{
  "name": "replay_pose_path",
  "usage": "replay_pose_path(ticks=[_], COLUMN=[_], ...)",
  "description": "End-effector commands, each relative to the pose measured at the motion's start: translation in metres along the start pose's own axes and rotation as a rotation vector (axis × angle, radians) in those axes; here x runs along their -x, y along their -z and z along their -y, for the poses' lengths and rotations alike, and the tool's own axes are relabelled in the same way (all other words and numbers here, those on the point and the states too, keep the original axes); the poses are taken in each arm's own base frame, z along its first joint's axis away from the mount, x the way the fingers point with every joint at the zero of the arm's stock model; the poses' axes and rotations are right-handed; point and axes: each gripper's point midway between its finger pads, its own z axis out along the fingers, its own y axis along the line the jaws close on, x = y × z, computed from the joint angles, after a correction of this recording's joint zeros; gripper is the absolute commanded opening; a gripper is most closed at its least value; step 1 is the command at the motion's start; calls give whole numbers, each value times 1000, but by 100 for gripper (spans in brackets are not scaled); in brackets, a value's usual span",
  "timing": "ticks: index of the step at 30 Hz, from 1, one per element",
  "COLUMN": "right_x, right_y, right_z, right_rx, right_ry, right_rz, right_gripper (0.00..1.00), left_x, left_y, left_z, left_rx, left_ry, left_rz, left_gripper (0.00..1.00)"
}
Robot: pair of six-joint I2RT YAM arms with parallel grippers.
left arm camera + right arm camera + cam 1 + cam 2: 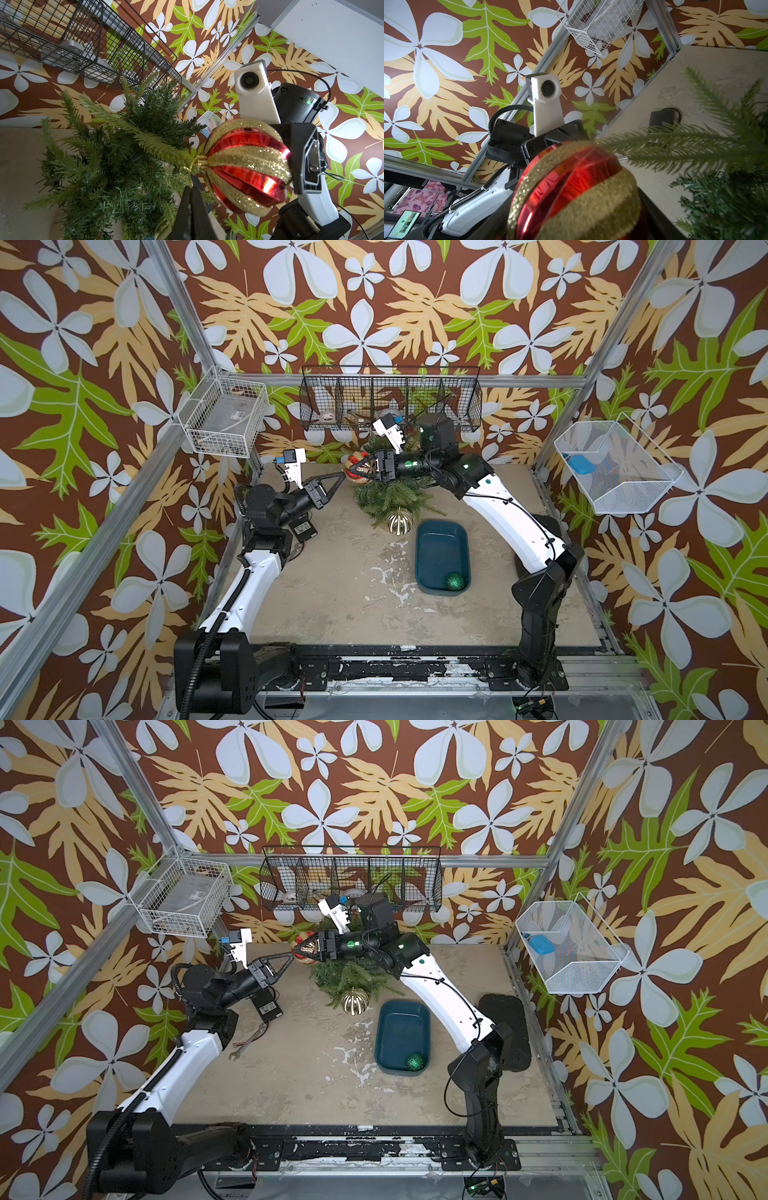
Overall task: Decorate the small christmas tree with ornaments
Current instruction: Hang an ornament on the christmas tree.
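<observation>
In both top views the small christmas tree (386, 491) (353, 974) stands at the far middle of the table (332, 593). The right gripper (356, 469) reaches leftward over the tree. Its fingers are spread partway around the red-and-gold bauble (360, 475) (306, 952), which it holds at the tree's upper left side. The left gripper (342, 475) (292, 957) comes in from the left, its tips pressed together just beside that bauble. A gold-and-white bauble (399, 521) (354, 1001) sits at the tree's near edge, touching the lowest branches. A teal tray (418, 560) (377, 1042) lies near and right of the tree, and the glittery green bauble (455, 581) (414, 1062) is in its near right corner. In a top view a wrench (245, 1042) lies on the table beside the left arm.

The left wrist view shows the left gripper (190, 188) with its jaws closed. A thin gold thread runs from the red-and-gold bauble's (247, 166) cap down to the tips, and whether it is pinched cannot be told. A branch tip of the tree (116, 158) touches that cap. One of the right gripper's fingers (309, 164) lies against the bauble's far side.

The right wrist view is filled near the lens by the red-and-gold bauble (575, 193). A blurred tree branch (675, 145) sits against its upper side, above the table (720, 68).
</observation>
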Motion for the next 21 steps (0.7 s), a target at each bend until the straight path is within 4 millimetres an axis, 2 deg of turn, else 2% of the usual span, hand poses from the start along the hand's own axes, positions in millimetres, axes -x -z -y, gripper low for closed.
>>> replay_pose_path(ticks=[1, 11, 21], right_x=[4, 5, 2], right_y=[2, 12, 10], right_z=[-6, -7, -5], right_rx=[15, 1, -2], right_ry=[22, 21, 12], right_rz=[16, 35, 31], right_gripper=[64, 64, 64], left_x=[1, -3, -3], left_y=[0, 0, -2], left_z=[7, 7, 11], left_rx=[-35, -63, -92], left_ry=[-13, 16, 25], left_rz=[-7, -22, -28], left_gripper=[0, 0, 0])
